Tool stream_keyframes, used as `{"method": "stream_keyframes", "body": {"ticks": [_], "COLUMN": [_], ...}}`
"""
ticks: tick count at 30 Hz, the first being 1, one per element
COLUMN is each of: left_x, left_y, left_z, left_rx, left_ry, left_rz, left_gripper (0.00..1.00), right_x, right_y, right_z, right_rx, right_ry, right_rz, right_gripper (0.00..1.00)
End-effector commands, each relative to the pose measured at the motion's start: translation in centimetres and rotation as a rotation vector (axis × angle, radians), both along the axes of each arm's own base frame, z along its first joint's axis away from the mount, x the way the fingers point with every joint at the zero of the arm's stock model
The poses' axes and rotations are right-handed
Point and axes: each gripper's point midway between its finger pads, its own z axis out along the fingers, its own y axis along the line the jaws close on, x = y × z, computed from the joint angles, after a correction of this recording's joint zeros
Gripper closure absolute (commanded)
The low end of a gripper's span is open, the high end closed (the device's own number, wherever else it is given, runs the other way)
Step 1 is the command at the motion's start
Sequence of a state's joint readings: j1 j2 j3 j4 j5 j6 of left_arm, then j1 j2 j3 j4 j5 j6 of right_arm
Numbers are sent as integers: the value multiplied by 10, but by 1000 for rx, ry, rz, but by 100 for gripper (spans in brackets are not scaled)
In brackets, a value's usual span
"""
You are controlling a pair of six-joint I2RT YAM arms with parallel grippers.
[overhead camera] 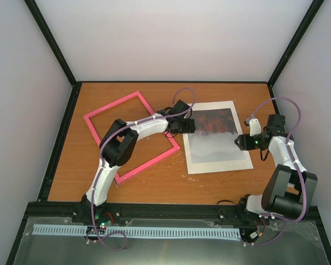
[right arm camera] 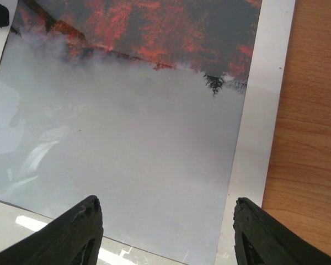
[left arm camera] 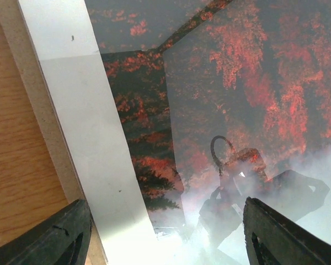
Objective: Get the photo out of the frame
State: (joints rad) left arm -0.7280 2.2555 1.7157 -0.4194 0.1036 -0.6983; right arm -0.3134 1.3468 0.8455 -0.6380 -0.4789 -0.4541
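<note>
Holding nothing, both claws spread wide: left gripper (overhead camera: pixel 187 126) over the photo's (overhead camera: pixel 215 141) dark-red far-left corner, right gripper (overhead camera: pixel 240 142) at its right edge. Photo's flat on a white sheet (overhead camera: pixel 218 168), long axis near-to-far, btwn my claws, just right of the empty frame (overhead camera: pixel 111 105).

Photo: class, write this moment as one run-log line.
photo: out of frame, lying flat | frame: empty, beside photo | left pincer: open above photo | right pincer: open above photo

Table (overhead camera: pixel 209 182) under frame (overhead camera: pixel 111 104), perhaps backing panel (left arm camera: pixel 32 77)
</note>
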Motion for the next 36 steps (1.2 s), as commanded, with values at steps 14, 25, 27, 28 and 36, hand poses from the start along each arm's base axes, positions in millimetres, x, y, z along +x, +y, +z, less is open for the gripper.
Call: {"method": "stream_keyframes", "body": {"ticks": [14,25,27,28,36], "left_x": [7,-1,-4,-4,-22], "left_y": [-29,-50,-56,-59,-88], "left_z": [6,4,4,5,1], "left_rx": [-102,-126,-133,-137,-163], "left_ry": [1,1,2,1,12], "left_rz": [-44,-92,-107,-113,-184], "left_gripper": [26,26,26,26,26], "right_x": [1,0,0,1,0], "right_y": [1,1,1,1,2], "right_z": [-7,-8,-8,-8,-8], "right_rx": [6,7,7,7,8], "right_ry": [15,19,18,18,19], "right_rz": [2,2,2,2,3], "right_gripper": [36,36,36,36,36]}}
